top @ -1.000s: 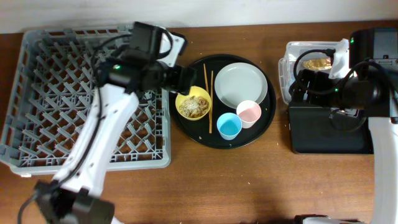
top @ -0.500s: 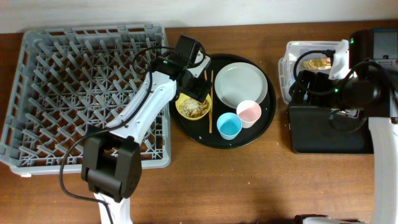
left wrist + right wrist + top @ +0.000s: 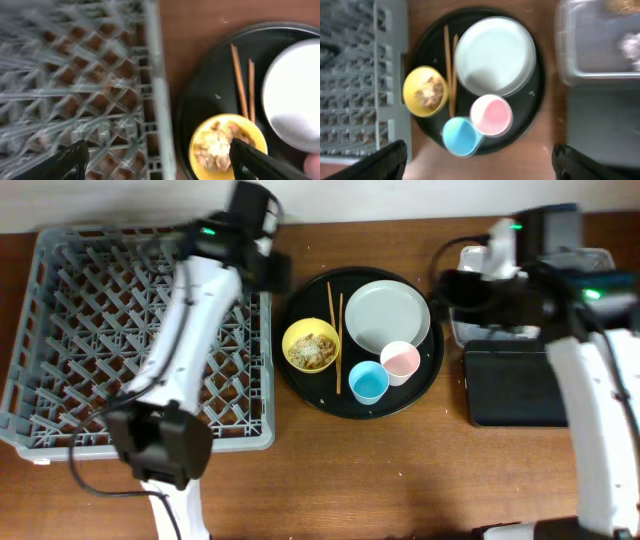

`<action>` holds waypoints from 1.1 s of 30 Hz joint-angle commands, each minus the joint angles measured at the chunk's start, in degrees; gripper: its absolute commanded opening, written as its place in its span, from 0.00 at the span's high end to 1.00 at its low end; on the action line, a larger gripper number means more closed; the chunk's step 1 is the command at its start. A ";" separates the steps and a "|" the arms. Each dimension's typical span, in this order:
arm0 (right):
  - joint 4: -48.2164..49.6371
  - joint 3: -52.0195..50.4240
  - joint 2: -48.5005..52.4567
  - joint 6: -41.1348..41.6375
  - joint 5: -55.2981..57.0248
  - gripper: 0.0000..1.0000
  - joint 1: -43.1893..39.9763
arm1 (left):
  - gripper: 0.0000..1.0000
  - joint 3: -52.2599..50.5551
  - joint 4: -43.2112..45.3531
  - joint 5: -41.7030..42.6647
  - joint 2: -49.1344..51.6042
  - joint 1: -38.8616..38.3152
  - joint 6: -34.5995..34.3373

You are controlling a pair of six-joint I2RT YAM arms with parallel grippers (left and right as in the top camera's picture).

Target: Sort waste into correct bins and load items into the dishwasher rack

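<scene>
Currently my left jaws and right jaws both gape wide, holding nothing. Yellow bowl of food scraps sits on the round black tray, just beside chopsticks; a tilted grab could spill scraps.

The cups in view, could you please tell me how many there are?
2. The pink cup sits on the round black tray just below the plate; the blue cup stands beside it, lower left. None appears hidden.
</scene>
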 commanded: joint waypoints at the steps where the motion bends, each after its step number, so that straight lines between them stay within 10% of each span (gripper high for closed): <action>1: 7.30 -0.37 6.05 2.47 -0.13 0.13 9.57 | 0.11 4.87 -5.29 -0.63 -0.76 6.47 -7.45; 15: 19.89 -0.55 32.30 -26.69 13.31 0.53 30.45 | 0.01 4.96 -9.18 -0.24 -0.94 20.28 -7.80; 33: 27.74 -11.41 32.65 -31.08 4.76 0.59 30.32 | 0.01 4.96 -9.18 -0.24 -0.94 20.28 -7.80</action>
